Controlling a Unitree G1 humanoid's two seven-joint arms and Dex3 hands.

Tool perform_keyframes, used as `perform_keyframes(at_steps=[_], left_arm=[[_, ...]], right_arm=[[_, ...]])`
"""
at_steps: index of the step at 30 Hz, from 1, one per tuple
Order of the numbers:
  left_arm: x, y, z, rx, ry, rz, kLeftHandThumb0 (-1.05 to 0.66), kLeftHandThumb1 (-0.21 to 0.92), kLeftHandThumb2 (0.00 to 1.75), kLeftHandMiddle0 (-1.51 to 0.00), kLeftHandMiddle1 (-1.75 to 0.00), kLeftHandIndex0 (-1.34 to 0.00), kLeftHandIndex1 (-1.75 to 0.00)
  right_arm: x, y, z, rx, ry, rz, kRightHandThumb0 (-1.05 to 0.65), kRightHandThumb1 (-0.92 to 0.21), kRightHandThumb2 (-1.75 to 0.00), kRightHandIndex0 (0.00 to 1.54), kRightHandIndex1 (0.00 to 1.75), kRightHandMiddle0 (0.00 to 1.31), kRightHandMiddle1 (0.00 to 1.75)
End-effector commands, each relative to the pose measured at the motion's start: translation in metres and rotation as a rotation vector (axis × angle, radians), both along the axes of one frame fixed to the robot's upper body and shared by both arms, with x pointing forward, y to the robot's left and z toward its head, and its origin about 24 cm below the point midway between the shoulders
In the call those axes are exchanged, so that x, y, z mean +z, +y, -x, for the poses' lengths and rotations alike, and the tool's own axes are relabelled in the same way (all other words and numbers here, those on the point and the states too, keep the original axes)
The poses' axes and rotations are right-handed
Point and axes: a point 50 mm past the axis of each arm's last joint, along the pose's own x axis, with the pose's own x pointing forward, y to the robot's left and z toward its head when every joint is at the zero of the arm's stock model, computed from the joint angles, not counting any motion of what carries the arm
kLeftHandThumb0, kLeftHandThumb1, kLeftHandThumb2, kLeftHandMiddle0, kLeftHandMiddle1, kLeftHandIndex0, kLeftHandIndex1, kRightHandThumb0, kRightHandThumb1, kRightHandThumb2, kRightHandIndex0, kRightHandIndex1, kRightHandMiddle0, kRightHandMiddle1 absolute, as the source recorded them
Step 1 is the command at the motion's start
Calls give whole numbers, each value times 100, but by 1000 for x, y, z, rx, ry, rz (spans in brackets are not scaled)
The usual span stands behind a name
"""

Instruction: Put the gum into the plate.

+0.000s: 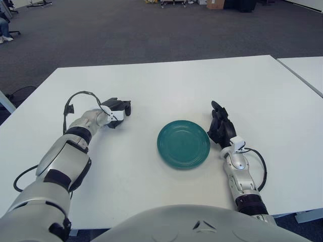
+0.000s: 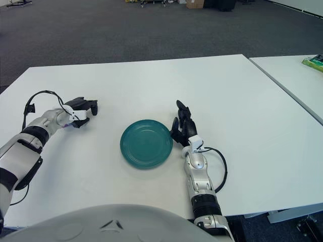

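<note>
A teal plate (image 1: 183,143) sits empty on the white table (image 1: 166,85), a little right of centre. My left hand (image 1: 118,109) is to the left of the plate, a hand's width away, with its dark fingers curled shut. The gum is almost wholly hidden inside that grasp; only a pale patch shows under the fingers (image 2: 77,115). My right hand (image 1: 221,128) shows just beyond the plate's right rim, fingers extended and holding nothing.
A second white table (image 1: 308,70) stands close on the right across a narrow gap, with a green packet (image 2: 314,62) on it. A black cable (image 1: 75,98) loops over my left wrist. Grey carpet lies beyond the far edge.
</note>
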Motion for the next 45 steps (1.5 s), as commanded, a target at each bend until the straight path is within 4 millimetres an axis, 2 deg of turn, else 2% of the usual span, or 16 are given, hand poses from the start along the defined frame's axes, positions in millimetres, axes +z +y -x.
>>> perform_keyframes(at_steps=[1,8,19,29,32,35,37,38,39,40,41,42,44,45], left_arm=[[-42,5,38,4,188,-14,0,10,151,-82,-156,-57,-175],[-37,8,36,20,160,30,0,10,150,-83,-156,-56,-175],[-33,8,34,43,118,89,0,16,150,-73,-170,-52,-175],[-26,8,31,11,69,109,0,17,148,-71,-171,-50,-175],[-21,8,27,4,43,99,0,14,151,-74,-172,-53,-172],[-17,8,23,-7,20,90,0,21,141,-70,-174,-53,-162],[-14,8,22,-12,5,87,-1,32,126,-63,-174,-47,-158],[-13,8,21,-13,-2,86,-14,46,108,-43,-173,-44,-162],[-12,10,20,-7,-27,70,-19,51,101,-35,-173,-42,-162],[-11,11,20,-3,-45,59,-43,61,83,-23,-146,-27,-154],[-11,12,20,4,-65,45,-58,72,62,-14,-128,-17,-147],[-10,14,19,15,-85,30,-65,76,56,-12,-117,-14,-143],[-10,15,18,33,-111,10,-84,86,43,-9,-70,-6,-124],[-9,16,18,40,-120,2,-88,87,42,-8,-59,-4,-114]], right_arm=[[-50,-7,34,-40,301,-15,-64,-92,-99,10,0,0,36],[-50,-7,33,-45,299,-20,-63,-92,-98,10,0,0,35],[-51,-8,32,-63,299,-27,-62,-92,-98,11,1,0,36],[-51,-8,32,-51,299,-27,-63,-92,-99,12,1,0,37],[-51,-8,32,-45,301,-24,-63,-92,-99,12,1,0,37],[-51,-7,32,-43,302,-19,-63,-92,-99,12,1,0,36],[-51,-7,32,-43,303,-16,-63,-92,-99,12,0,0,36],[-51,-7,32,-44,303,-15,-63,-92,-99,11,0,0,36],[-51,-7,32,-44,305,-12,-63,-92,-99,11,0,0,36],[-51,-7,32,-45,305,-10,-63,-92,-99,11,0,0,35],[-51,-7,32,-45,306,-8,-63,-92,-99,11,0,0,35],[-51,-7,32,-45,307,-5,-63,-92,-98,11,0,0,34],[-51,-7,32,-45,307,-3,-63,-92,-98,11,0,0,34],[-51,-7,33,-46,307,-2,-63,-92,-98,10,0,0,34]])
